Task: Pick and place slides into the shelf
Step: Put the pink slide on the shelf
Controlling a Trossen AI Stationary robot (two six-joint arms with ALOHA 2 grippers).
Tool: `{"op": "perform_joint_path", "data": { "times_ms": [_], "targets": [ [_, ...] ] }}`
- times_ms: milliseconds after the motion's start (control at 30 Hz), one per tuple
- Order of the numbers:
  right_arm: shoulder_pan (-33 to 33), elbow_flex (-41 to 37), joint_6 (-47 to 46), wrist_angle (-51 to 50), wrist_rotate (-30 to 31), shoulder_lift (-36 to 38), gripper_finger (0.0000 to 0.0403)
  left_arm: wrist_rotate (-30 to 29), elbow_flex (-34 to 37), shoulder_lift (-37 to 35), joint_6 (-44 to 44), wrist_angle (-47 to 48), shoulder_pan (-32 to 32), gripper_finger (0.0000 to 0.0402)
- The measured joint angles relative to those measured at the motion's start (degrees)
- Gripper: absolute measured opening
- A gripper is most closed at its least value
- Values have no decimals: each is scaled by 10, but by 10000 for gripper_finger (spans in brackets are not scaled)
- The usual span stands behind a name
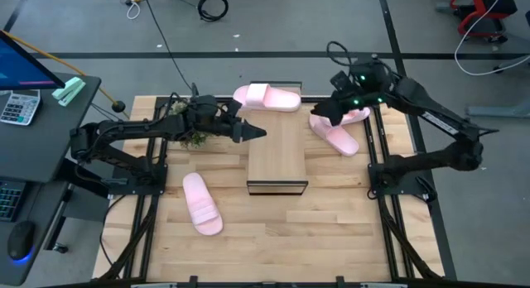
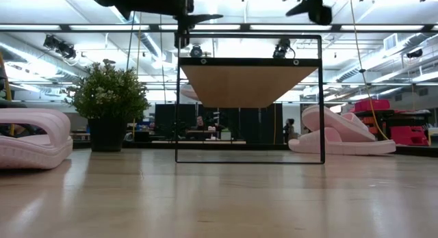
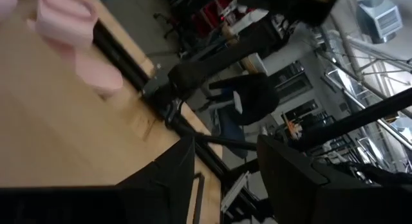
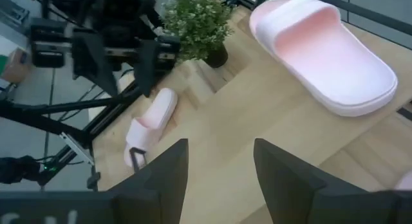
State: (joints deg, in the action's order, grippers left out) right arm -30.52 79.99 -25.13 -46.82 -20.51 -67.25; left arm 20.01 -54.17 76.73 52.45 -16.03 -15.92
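Note:
The shelf (image 1: 277, 156) stands mid-table, with a light wood top on a thin black frame (image 2: 250, 84). One pale pink slide (image 1: 267, 97) lies sole down on top at its far end. Two slides (image 1: 339, 135) lie right of it, one leaning on the other (image 2: 339, 128). Another slide (image 1: 202, 203) lies flat at the near left. My left gripper (image 1: 252, 132) is open and empty, in the air by the shelf's far left corner. My right gripper (image 1: 321, 114) is open and empty above the table, beside the two right slides. Its wrist view shows the far slide (image 4: 325, 53).
A small potted plant (image 1: 196, 137) (image 2: 109, 101) stands on the table under my left arm, left of the shelf. Black frame rails (image 1: 157, 180) run along the table's left and right sides. A desk with a keyboard (image 1: 16, 106) stands off the table's left.

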Motion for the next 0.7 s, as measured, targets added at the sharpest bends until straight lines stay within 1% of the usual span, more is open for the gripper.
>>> {"op": "perform_joint_path", "data": {
  "times_ms": [133, 267, 367, 567, 667, 700],
  "targets": [
    [48, 0, -8, -28, 47, 25, 183, 0, 0, 0, 18, 32, 18, 172],
    [80, 0, -8, -108, 145, 40, 183, -20, 0, -7, 25, 64, 41, 172],
    [83, 0, -22, -163, 197, 46, 183, -47, 1, -15, 34, 93, 60, 172],
    [81, -1, -31, -207, 249, 48, 183, -114, 0, -38, 40, 111, 101, 172],
    [72, -14, -32, -208, 255, 48, 183, -150, 2, -55, 42, 148, 122, 172],
    [68, -21, -32, -208, 255, 49, 183, -161, 0, -57, 44, 146, 128, 172]
  ]
}}
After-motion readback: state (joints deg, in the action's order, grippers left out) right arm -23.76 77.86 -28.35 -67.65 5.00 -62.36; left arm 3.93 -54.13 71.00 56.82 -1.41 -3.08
